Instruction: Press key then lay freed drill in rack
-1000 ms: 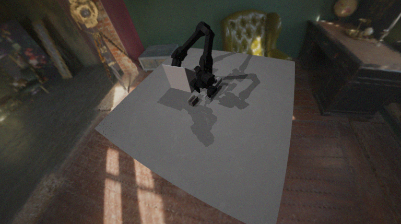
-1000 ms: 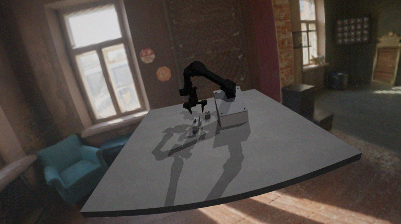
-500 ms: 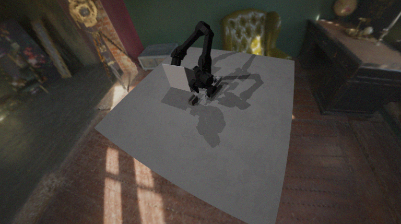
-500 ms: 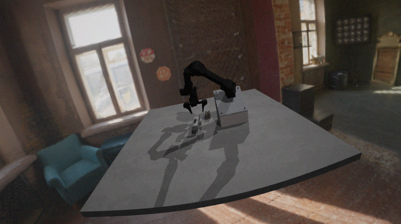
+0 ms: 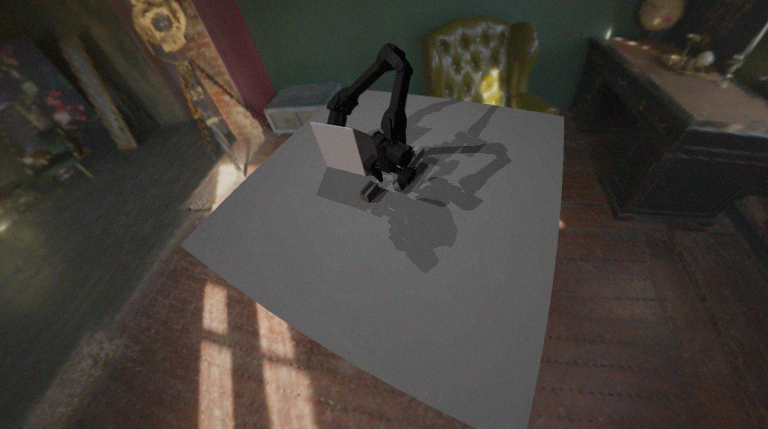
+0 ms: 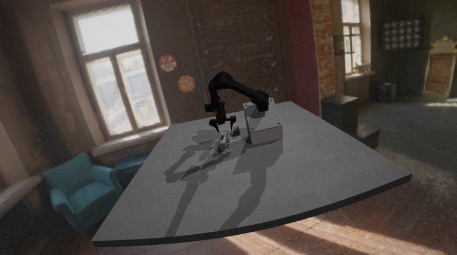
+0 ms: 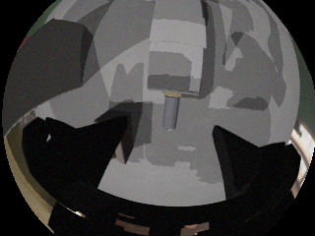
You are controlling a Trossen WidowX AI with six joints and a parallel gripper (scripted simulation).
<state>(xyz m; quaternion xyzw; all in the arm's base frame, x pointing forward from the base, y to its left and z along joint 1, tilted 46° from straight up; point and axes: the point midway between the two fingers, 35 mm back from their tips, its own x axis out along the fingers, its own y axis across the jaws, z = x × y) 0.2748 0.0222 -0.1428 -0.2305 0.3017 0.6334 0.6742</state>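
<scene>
The pale, long holder (image 6: 222, 141) (image 7: 174, 61) lies on the table. The drill, a grey cylinder (image 7: 170, 110) with a brass-coloured collar, sticks out of its near end in the wrist view. My gripper (image 5: 390, 181) (image 6: 224, 131) (image 7: 171, 125) is open and empty, its fingers on either side of the drill's protruding end, without visible contact. Height above the table is hard to judge. The small, grooved rack (image 5: 370, 191) (image 6: 236, 131) stands beside the holder, partly behind my left finger in the wrist view. I cannot make out the key separately.
A large pale box (image 5: 339, 149) (image 6: 266, 135) stands beside the arm's base, and its dark side (image 7: 44, 59) is at the left of the wrist view. Shadows of the arm fall across the table (image 5: 317, 243) (image 6: 303, 178).
</scene>
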